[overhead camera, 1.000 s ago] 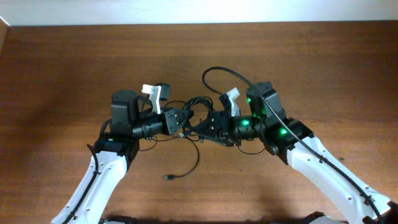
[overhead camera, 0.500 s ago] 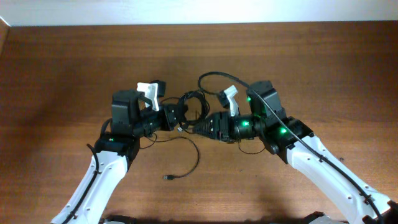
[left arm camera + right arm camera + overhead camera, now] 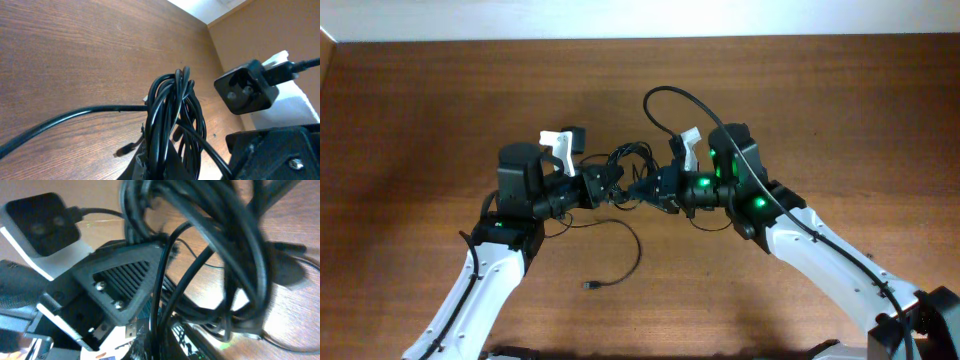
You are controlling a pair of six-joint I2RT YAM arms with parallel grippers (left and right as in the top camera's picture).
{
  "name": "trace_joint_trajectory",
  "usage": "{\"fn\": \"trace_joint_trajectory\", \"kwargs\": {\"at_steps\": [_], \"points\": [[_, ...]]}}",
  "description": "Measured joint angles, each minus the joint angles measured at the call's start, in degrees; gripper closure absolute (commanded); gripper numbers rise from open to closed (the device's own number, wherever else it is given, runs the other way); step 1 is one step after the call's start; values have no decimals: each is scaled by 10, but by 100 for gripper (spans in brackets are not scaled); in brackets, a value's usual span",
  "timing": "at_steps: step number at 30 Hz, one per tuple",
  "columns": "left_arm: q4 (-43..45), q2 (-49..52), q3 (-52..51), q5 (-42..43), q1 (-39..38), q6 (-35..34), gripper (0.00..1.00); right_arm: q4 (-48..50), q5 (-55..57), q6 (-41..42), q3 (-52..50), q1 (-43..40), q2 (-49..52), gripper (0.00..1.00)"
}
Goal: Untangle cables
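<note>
On the brown table (image 3: 420, 120) the left arm (image 3: 485, 280) and right arm (image 3: 820, 250) meet nose to nose at the middle. The cables (image 3: 630, 163) hang there as one wad between them, lifted off the wood. One long loop arches away behind the right arm. The left gripper (image 3: 608, 188) is pressed together on the wad's near side. The right gripper (image 3: 642, 190) is also shut, seemingly pinching a strand just beside it. A slack tail ends in a small plug (image 3: 589, 286) lying on the table towards the robot. To do this well, the arms should draw apart slowly, each keeping to one cord, and ease off if the knot tightens. Compared with a second ago, the right gripper has swung up and left to the wad and snapped closed, while the tail has stayed put.
</note>
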Motion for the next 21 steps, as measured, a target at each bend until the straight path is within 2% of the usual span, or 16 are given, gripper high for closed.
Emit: {"fn": "trace_joint_trajectory", "kwargs": {"at_steps": [2, 3, 8, 10, 12, 14, 15, 16, 17, 18, 21], "points": [[-3, 0, 0, -4, 0, -3, 100, 76, -28, -58, -3, 1, 5, 96], [-28, -3, 3, -23, -2, -24, 100, 99, -43, -122, -3, 2, 9, 96], [-69, -10, 6, -114, -13, -157, 100, 92, -96, -312, -4, 2, 21, 96], [-75, -12, 6, -171, -14, -232, 100, 4, -79, -336, 0, -5, 21, 96], [-79, -10, 5, -199, -5, -250, 100, -151, -14, -348, 9, -9, 20, 96], [-80, -5, 5, -245, 22, -259, 100, -223, 42, -357, 10, -9, 17, 96], [-81, -5, 5, -277, 29, -266, 100, -235, 58, -356, 9, -9, 16, 91], [-85, -5, 5, -299, 32, -276, 100, -259, 86, -345, 9, -9, 16, 68], [-89, -5, 5, -318, 33, -301, 100, -271, 108, -335, 9, -10, 16, 59], [-88, -5, 5, -322, 33, -343, 100, -273, 126, -325, 8, -10, 16, 41], [-50, -5, 2, -281, 33, -358, 100, -273, 142, -320, 8, -10, 16, 38]]}}
